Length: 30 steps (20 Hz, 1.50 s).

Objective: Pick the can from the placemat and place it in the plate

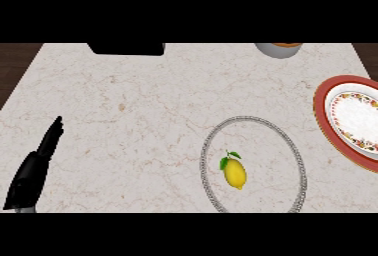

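Only the left hand (37,167) shows, low at the left edge of the head view, rising from the lower edge over the counter (133,110). It is seen edge-on as a slim black shape, its fingers (53,131) straight, held together and pointing up and slightly right. They hold nothing and touch no object; the hand looks at rest there, well apart from everything else. The right hand is not in view.

The counter is pale marble-like stone with faint reddish veins, with dark wood showing beyond its far corners. On its right half lies a large oval placemat (255,120), clear or stone-coloured inside, outlined by a thin beaded grey rim. A small yellow lemon (235,174) with green leaves at its top lies on the mat, left of its middle and toward the near end.

At the right edge sits the plate (322,107), partly cut off by the frame: a broad red rim, then a white ring with a small floral border, and a white centre. It lies just beside the placemat without touching it, and nothing rests in it.

The can (279,50) is not in view; a grey container with an orange top is at the far edge, mostly cut off, well beyond the placemat. A black boxy object (125,48) sits at the far edge, left of centre.
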Available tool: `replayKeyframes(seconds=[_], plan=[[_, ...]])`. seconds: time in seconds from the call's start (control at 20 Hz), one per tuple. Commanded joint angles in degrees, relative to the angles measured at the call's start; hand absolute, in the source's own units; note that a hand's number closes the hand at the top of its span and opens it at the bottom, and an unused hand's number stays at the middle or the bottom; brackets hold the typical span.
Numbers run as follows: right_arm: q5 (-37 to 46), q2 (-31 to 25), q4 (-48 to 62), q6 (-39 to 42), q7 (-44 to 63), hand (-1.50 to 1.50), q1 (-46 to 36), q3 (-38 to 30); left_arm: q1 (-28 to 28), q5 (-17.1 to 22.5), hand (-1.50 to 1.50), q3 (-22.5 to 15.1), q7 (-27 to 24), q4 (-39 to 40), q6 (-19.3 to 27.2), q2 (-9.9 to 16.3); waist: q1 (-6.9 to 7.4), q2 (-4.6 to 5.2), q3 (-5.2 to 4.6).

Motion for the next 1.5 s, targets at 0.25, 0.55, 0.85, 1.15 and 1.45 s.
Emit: replayKeyframes(seconds=[0.25, 0.55, 0.85, 1.15, 1.45], plan=[[0.98, -1.12, 5.49, 9.47, -6.88, 1.5, -9.43, 4.68, -1.12, -1.88, 0.0, -1.49, 0.18, 0.78, 0.44, -0.86, 1.12, -0.11, -0.39], [4.71, 5.96, 6.68, 7.42, -1.3, 1.5, -16.1, 11.1, 0.39, -0.79, 0.0, -0.5, -0.23, -1.04, -1.15, 0.22, 1.19, -0.33, -0.51], [11.25, 11.19, 9.26, 5.29, 0.86, 1.5, -21.37, 18.02, -4.59, -1.02, 0.0, 0.97, -0.39, 5.19, -0.43, -0.31, 0.13, -0.13, -0.56], [15.84, 16.54, 14.54, 3.22, 1.79, 1.5, -25.93, 21.05, -2.85, -1.51, 0.0, 0.94, 1.11, 1.08, -0.74, -0.22, -0.17, -0.4, -0.54], [13.2, 24.48, 20.85, 3.13, 10.82, -1.5, -27.69, 18.66, -3.19, -1.31, 0.0, 1.49, 0.84, 2.44, -1.41, 0.0, -0.32, -0.36, -0.54]])
